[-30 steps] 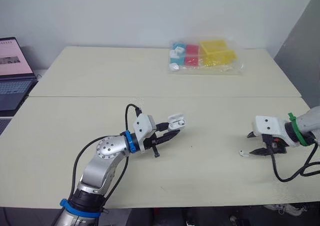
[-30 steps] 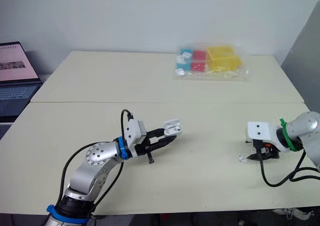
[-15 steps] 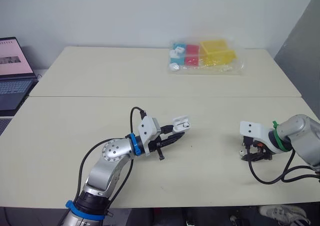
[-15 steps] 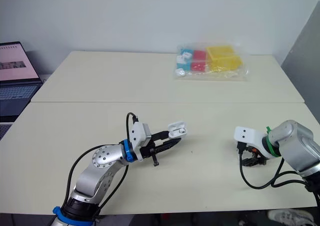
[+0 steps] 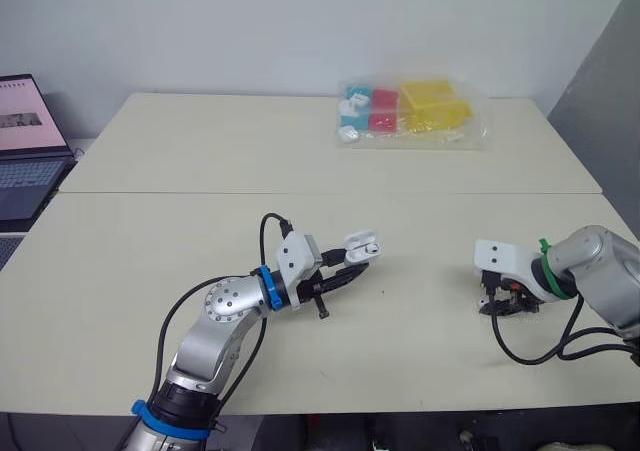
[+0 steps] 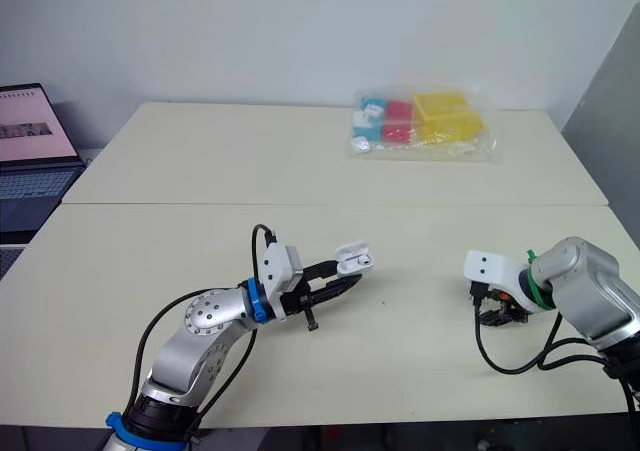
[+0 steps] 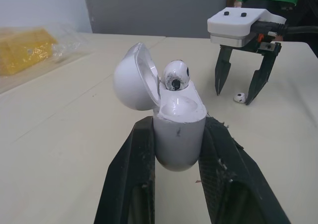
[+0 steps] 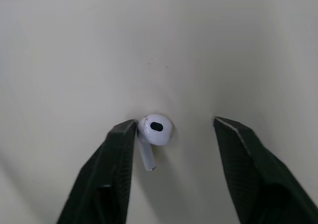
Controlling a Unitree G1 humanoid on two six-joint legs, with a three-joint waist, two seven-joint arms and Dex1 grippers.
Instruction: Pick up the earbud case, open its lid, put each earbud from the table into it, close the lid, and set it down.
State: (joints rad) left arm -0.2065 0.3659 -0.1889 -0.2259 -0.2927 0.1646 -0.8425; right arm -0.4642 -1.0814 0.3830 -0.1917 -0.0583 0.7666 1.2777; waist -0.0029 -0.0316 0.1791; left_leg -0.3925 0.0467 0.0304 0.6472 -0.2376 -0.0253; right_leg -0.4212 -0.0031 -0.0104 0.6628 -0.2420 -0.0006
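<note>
Right gripper (image 8: 174,122) has swung in over the small white earbud (image 8: 155,129). We see its fingers apart, straddling the bud on the cream worktop (image 5: 420,271), the bud against one finger. Left gripper (image 5: 355,260) clamps the open white earbud case (image 7: 179,119), well apart.

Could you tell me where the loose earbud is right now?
The earbud lies on the table at the robot's right, between the open jaws of the right gripper.

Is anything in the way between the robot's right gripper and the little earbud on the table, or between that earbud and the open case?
Nothing visible is. The open right gripper straddles the earbud on the table. Only bare tabletop lies between it and the case, which the left gripper holds with its lid open.
</note>
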